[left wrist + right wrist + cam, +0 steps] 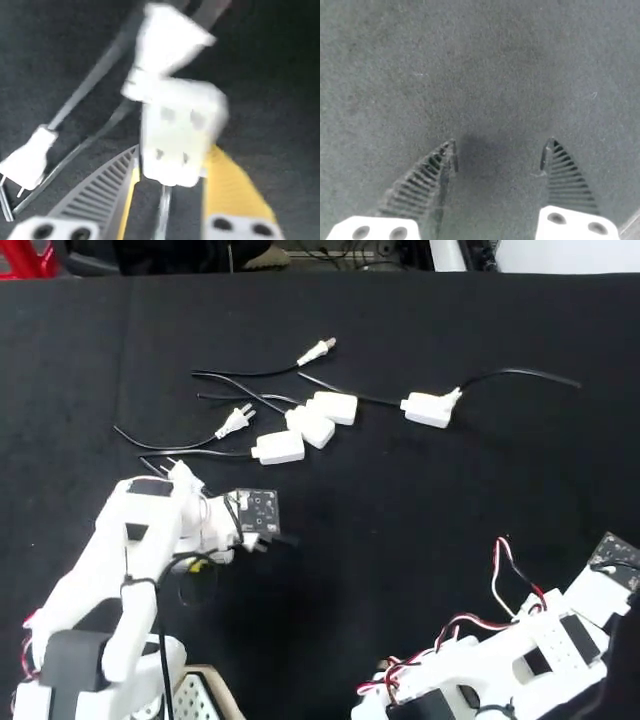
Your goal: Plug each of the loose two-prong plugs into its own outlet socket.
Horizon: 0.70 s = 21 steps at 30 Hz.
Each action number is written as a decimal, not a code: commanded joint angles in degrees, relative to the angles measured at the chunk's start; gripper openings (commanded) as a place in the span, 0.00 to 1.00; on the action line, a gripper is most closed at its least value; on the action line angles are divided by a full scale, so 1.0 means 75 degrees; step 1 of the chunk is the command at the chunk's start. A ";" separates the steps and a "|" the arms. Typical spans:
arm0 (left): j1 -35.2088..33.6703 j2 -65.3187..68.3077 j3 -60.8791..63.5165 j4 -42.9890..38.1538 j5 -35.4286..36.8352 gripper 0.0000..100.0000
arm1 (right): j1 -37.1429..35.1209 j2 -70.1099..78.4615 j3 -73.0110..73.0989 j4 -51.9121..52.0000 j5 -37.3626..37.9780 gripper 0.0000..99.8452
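Left wrist view: my left gripper [174,151] is closing on the white plastic outlet socket [177,132]; it sits between the jaws.

The table [420,490] is overlooked from above by the high camera. Wrist cameras are held close over it; socket blocks [175,140] are shared with the left one.

Blurred white outlet socket [175,135] at the left gripper [172,152] — a two-prong plug [27,160] lies apart.
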 commanded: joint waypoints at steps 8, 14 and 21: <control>0.0615 -0.2837 0.0252 0.1981 0.3739 0.05 | -0.0481 -0.0205 0.0029 -0.0164 0.0012 0.26; 0.0592 -0.3575 0.1436 0.2309 0.3481 0.08 | -0.1196 -0.0205 -0.0018 -0.0141 0.0059 0.26; 0.0475 -0.4360 0.2139 0.2356 0.3575 0.26 | -0.2989 -0.0205 -0.0897 0.0481 0.0668 0.26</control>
